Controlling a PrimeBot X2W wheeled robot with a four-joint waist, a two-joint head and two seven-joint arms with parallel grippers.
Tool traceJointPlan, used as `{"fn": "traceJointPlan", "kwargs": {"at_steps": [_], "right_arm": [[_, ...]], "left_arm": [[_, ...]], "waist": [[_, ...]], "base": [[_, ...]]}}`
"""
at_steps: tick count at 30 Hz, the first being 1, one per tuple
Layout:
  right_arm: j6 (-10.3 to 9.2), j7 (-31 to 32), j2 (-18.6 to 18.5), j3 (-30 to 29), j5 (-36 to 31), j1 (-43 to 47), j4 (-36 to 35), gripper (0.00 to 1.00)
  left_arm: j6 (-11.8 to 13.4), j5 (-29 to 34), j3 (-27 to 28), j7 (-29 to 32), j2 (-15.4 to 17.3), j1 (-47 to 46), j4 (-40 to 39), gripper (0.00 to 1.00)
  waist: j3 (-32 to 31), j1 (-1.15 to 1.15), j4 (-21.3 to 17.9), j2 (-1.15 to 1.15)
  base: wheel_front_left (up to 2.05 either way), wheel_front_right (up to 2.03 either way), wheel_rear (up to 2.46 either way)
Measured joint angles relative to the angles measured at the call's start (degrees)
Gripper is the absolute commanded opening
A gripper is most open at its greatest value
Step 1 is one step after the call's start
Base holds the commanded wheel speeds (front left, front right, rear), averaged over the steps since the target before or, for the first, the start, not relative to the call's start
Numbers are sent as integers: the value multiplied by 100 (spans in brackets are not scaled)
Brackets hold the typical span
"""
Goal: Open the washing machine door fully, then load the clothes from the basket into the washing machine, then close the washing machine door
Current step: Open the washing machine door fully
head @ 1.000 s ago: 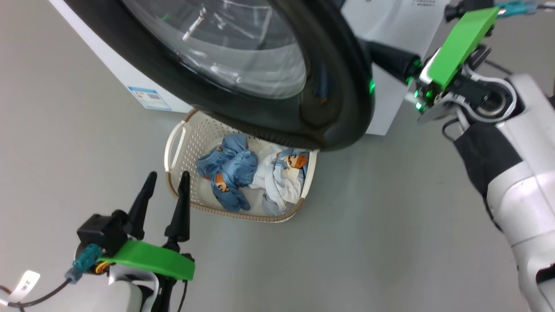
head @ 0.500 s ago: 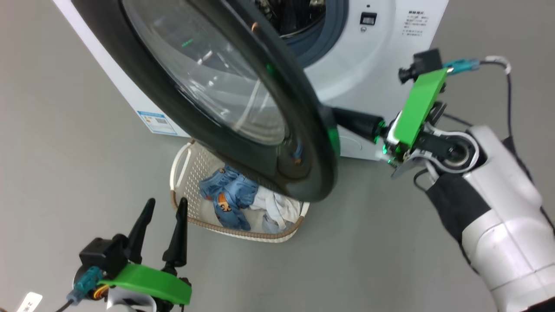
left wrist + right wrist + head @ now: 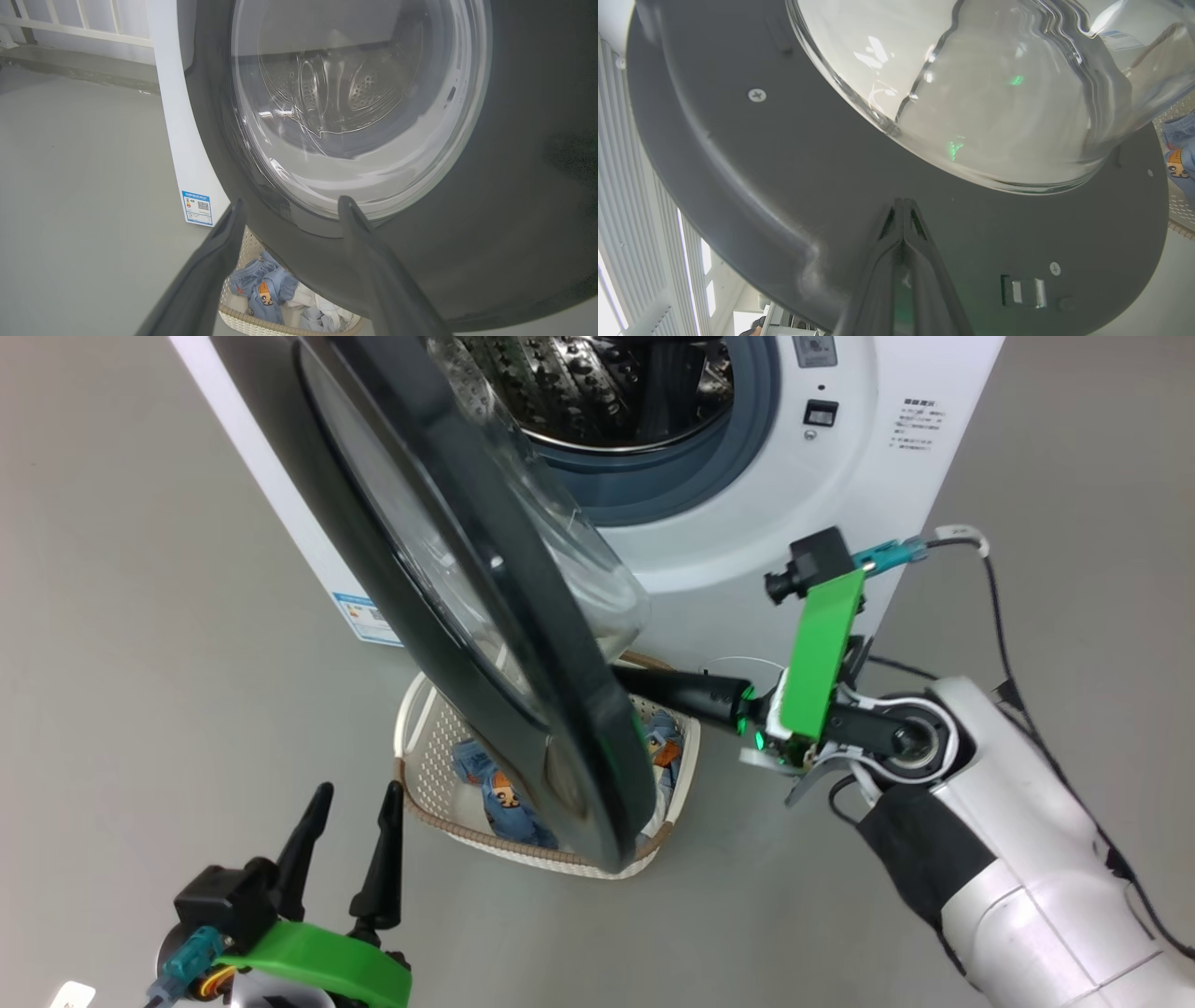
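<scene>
Right jaws closed against door [image 3: 738,186], left spread

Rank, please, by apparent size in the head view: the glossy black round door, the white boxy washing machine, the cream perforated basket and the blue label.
1. Glossy black round door and white boxy washing machine: too close to rank, the door being nearer the camera.
2. Cream perforated basket.
3. Blue label.
</scene>
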Motion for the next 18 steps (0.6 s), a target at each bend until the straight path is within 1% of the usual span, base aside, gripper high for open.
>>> {"fn": "traceJointPlan", "kwargs": {"at_steps": [15, 18], "right_arm": [[-1, 1, 258, 298, 42, 153, -14, 0], [-1, -100, 286, 310, 43, 185, -3, 0]], "left_arm": [[0, 15, 8, 0, -2, 21, 2, 100], [0, 16, 24, 0, -4, 27, 2, 100]], "waist": [[-102, 0, 78, 0], [-128, 0, 55, 0]], "base": [[0, 0, 0], [0, 0, 0]]}}
